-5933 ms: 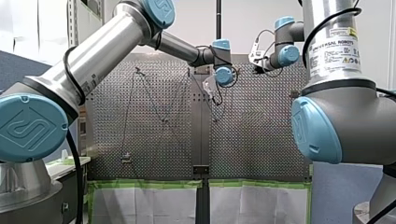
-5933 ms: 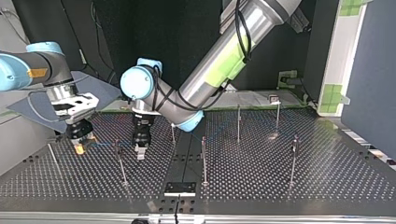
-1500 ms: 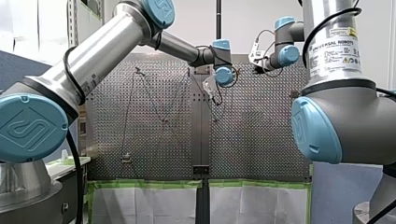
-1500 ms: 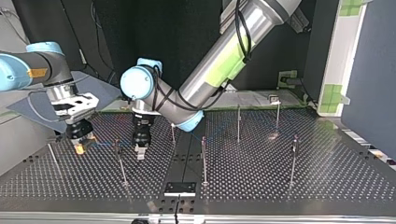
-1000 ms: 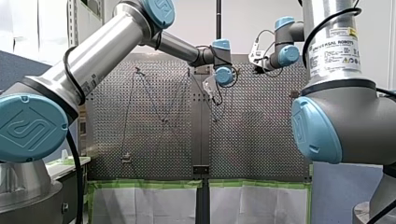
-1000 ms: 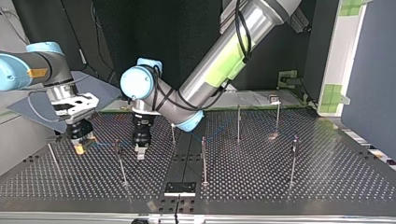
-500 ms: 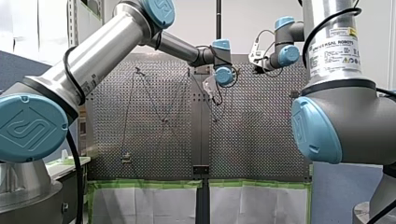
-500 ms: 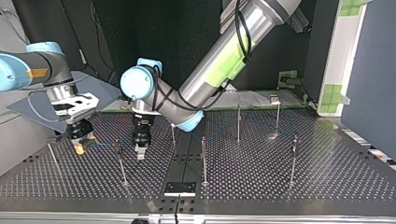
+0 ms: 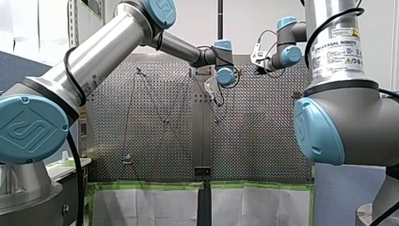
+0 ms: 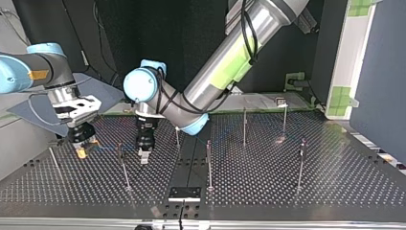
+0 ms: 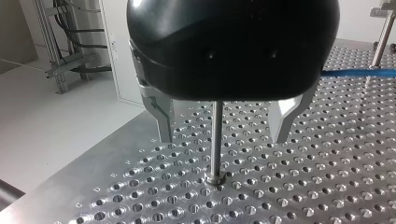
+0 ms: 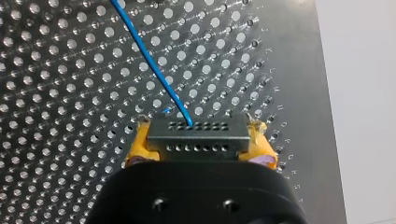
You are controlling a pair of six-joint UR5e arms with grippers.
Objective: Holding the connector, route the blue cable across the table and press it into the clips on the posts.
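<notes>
My right tool (image 12: 198, 140) is shut tight on the connector (image 12: 197, 136), yellow pads (image 12: 140, 147) on both sides, close to the bench (image 10: 287, 191) edge at the top view's left. The blue cable (image 12: 149, 56) comes out of the connector and runs off over the holes, away from that edge. My left tool (image 11: 222, 137) is open and holds nothing; a thin post (image 11: 216, 140) stands between its two metal fingers (image 11: 163, 116), and the cable passes off to one side of it. I think the job now is to get the cable into the clip on a post, though the clips are too small for me to see. To do it well, I should hold the connector firmly and pull just enough to make the cable straight. The cable should sit right over the post's top before it is pushed down. My left tool should push gently and not bump the post.
</notes>
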